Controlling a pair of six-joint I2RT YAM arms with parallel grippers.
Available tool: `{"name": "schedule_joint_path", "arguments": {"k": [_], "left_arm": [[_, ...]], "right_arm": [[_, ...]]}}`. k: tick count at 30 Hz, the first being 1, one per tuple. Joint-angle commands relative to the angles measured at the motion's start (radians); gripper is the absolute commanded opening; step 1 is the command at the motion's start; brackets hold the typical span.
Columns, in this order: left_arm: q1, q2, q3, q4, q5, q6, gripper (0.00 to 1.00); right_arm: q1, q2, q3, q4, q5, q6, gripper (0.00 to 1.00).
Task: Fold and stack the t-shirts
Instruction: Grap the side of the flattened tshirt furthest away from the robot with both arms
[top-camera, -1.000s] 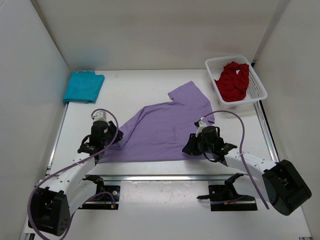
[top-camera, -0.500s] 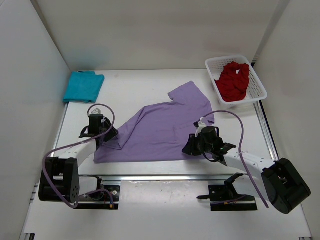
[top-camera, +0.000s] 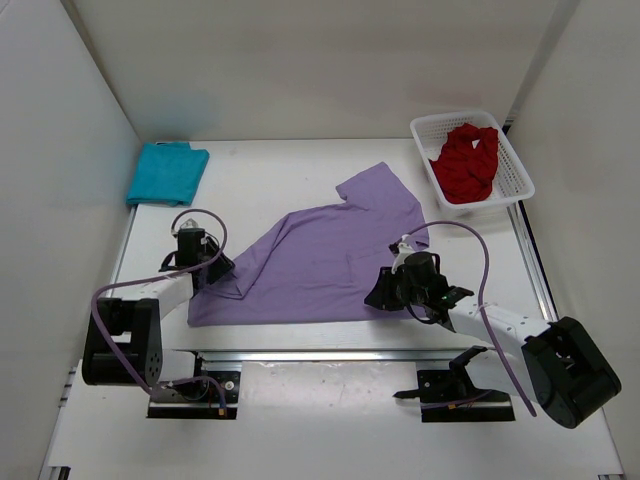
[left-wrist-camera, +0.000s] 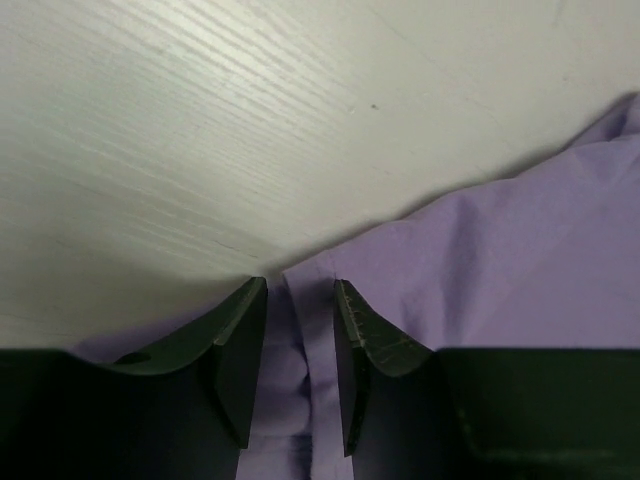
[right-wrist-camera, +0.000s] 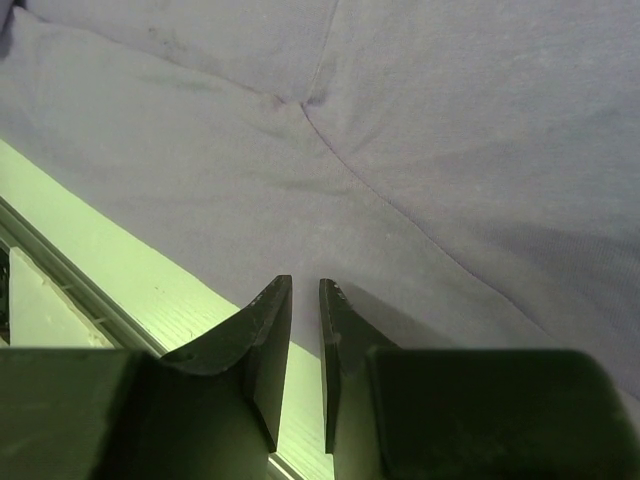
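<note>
Left gripper (top-camera: 212, 270) sits on the near-left corner of the purple shirt (top-camera: 320, 265), which lies spread and skewed across the middle of the table (top-camera: 280, 170). Right gripper (top-camera: 378, 296) is at the shirt's near-right corner. Teal shirt (top-camera: 167, 172) is folded at far left, well apart. Basket (top-camera: 455, 116) at far right holds only the red shirt (top-camera: 465, 165), crumpled. Judged step: take both near corners to fold the purple shirt. Teal looks done, red not started.

Left wrist: left gripper (left-wrist-camera: 298, 285) is closing on a ridge of purple shirt (left-wrist-camera: 480, 270), with cloth bunched between the fingers. The hem edge sits right at the tips, with bare table (left-wrist-camera: 200, 120) beyond. Because the edge is so close to the tips, it could slip out on a hard pull.

Right wrist: right gripper (right-wrist-camera: 305, 285) has its jaws a narrow slit apart, with no cloth seen between them. The tips are over the hem where the purple shirt (right-wrist-camera: 400, 150) meets the table (right-wrist-camera: 120, 265). It probably has to widen, drop onto the hem and pinch before any lift. To fold well, hold both corners, raise them together and level, then carry them toward the far edge with the cloth taut. A one-sided pull would likely skew the shirt further.
</note>
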Motion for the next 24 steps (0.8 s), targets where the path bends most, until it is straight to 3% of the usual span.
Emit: {"name": "schedule_joint_path", "arguments": {"k": [1,6,11,15,20,24], "left_arm": [[0.003,0.024,0.022,0.021,-0.002,-0.008,0.43],[-0.012,0.042,0.011,0.084,0.007,-0.029,0.42],[-0.017,0.043,0.017,0.093,0.0,-0.037,0.25],[-0.032,0.029,0.052,0.052,-0.02,-0.016,0.23],[-0.021,0.02,0.097,0.033,-0.022,-0.008,0.01],[-0.017,0.047,0.147,0.033,-0.014,-0.008,0.0]], "right_arm": [[-0.007,-0.019,-0.003,0.042,-0.006,-0.001,0.16],[-0.01,-0.013,-0.015,0.048,-0.017,-0.004,0.17],[-0.015,-0.007,-0.009,0.047,-0.014,-0.007,0.16],[-0.009,0.001,-0.006,0.057,-0.016,-0.004,0.16],[-0.006,0.007,0.014,0.047,-0.011,-0.001,0.16],[-0.049,0.013,0.095,-0.005,0.018,0.0,0.18]]}}
